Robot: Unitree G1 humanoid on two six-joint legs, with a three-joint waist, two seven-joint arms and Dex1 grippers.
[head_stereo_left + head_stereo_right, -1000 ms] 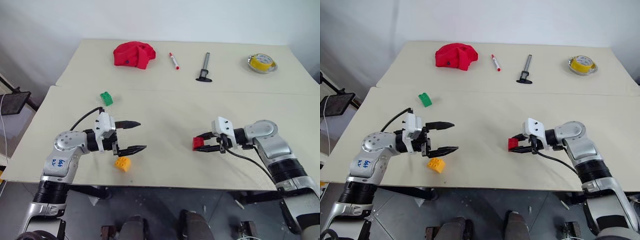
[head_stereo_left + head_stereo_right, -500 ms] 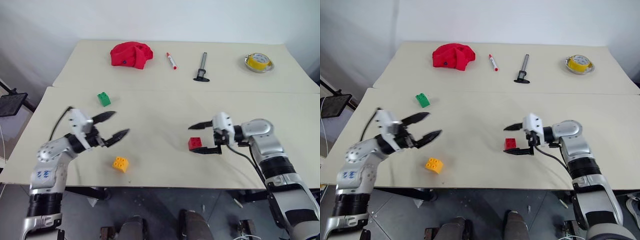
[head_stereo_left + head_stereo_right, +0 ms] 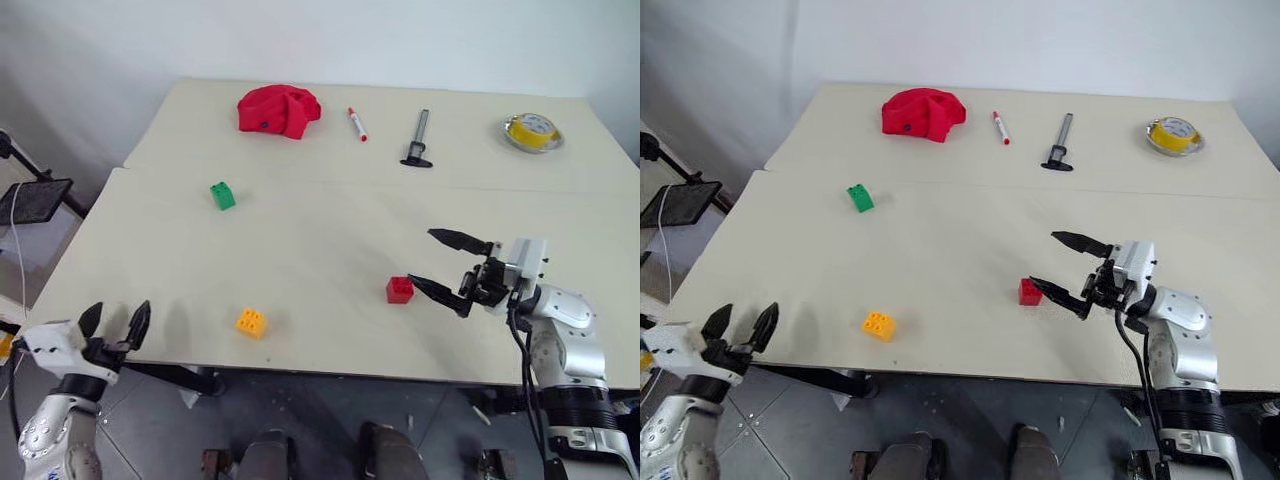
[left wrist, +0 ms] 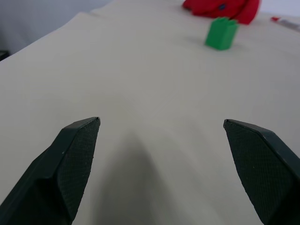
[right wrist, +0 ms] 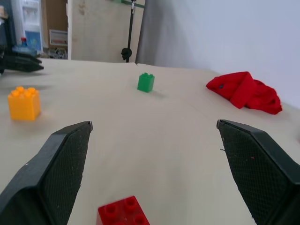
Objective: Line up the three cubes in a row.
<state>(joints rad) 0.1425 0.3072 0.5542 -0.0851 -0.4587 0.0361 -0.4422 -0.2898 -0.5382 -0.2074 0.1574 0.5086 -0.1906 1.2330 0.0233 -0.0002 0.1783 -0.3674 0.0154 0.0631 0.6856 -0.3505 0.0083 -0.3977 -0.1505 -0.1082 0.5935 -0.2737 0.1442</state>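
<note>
Both end effectors gape empty; right end effector (image 3: pixel 447 268) beside red cube (image 3: pixel 399 289) (orange-yellow cube (image 5: pixel 24 103) in its wrist view).

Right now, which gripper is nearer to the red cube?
Right. The right gripper stands open just beside the red cube, not touching it. The left gripper is open at the table's near left edge, far away.

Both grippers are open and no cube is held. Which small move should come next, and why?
Probably the left gripper should go to the green cube and bring it nearer. The red cube and the orange cube lie at about the same depth on the near table, while the green one sits much farther back, out of line. The right gripper is open beside the red cube.
</note>
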